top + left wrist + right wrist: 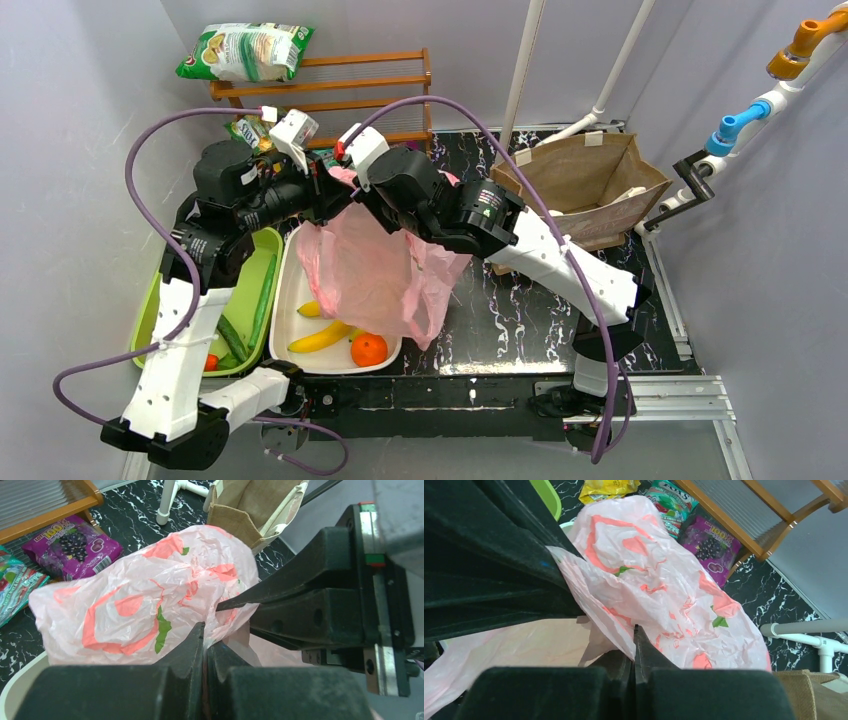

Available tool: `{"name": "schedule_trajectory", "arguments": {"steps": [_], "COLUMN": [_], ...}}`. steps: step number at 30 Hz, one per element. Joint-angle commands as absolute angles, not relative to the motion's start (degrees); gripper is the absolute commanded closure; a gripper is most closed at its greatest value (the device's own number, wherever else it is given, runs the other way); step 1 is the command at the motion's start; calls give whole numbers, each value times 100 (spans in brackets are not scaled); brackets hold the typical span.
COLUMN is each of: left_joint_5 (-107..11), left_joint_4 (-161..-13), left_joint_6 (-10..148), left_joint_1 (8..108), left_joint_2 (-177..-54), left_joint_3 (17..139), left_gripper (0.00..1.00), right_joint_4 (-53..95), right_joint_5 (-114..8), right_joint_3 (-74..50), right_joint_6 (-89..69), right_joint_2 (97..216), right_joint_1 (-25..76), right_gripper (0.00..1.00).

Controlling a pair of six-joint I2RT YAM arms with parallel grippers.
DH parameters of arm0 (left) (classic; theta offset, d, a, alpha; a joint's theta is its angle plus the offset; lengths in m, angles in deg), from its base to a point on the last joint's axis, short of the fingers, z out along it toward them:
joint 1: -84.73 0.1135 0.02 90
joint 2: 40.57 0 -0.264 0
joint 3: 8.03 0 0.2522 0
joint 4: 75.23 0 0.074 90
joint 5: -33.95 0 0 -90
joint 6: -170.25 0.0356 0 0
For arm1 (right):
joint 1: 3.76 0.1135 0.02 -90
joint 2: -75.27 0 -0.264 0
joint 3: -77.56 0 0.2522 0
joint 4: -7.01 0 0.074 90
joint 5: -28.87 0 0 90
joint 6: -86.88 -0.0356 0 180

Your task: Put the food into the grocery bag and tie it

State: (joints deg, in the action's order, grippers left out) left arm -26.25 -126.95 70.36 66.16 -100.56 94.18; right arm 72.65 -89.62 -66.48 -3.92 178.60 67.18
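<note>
arms [185, 340]: white links, black joints and bases | cables [130, 190]: purple, looping | fingers [190, 645]: black, tapered, matte

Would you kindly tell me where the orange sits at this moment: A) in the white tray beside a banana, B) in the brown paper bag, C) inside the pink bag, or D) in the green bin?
A: the top view shows the orange lying in the white tray beside a yellow banana, outside the pink bag.
</note>
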Motion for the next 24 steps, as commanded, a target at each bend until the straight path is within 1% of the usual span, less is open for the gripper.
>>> {"name": "schedule_trajectory", "arguments": {"steps": [1,2,5,7,8,10,12,13,14,15,17,20,24], "left_joint_5": [-2509,-2515,-2443,-2351,-2316,-2313,-2396,-2471,-2535,-2586,-2788,-3376,-4134], "left_joint_4": [-12457,-12396,-12232,-12069,-11985,-11802,-11622,-11554,-11509,-11492,-11534,-11783,-12881], "left_joint_6": [7098,7096,7025,6918,6840,6663,6539,6446,6376,6322,6216,5960,5582], "left_joint_1": [6588,6587,6587,6591,6587,6578,6580,6580,6580,6578,6578,6581,6578], "left_joint_2": [-9951,-9999,-10178,-10304,-10350,-10404,-10403,-10395,-10387,-10378,-10358,-10313,-10324], "left_joint_3": [9386,9401,9447,9453,9451,9417,9332,9278,9232,9197,9142,9059,9160], "left_gripper": [100,100,96,90,82,60,33,14,2,2,2,2,2], "right_joint_4": [7185,7274,7758,8355,8626,9107,9555,9772,9990,10213,10575,10902,10851], "right_joint_5": [-9301,-9320,-9528,-9538,-9513,-9451,-9229,-9034,-8763,-8440,-8263,-7710,-7228], "right_joint_3": [-6575,-6553,-6607,-6865,-6953,-7069,-7085,-7097,-7136,-7168,-7212,-7121,-6700], "right_joint_6": [-329,-325,-558,-852,-1011,-1421,-1913,-2172,-2474,-2724,-3037,-3337,-3379], "right_joint_2": [17533,17459,17302,17271,17266,17251,17216,17213,17219,17236,17268,17275,17211], "right_joint_1": [6716,6721,6716,6701,6690,6647,6538,6451,6257,6075,5739,5058,4529], "right_gripper": [99,99,99,99,99,99,99,99,99,99,99,99,99]}}
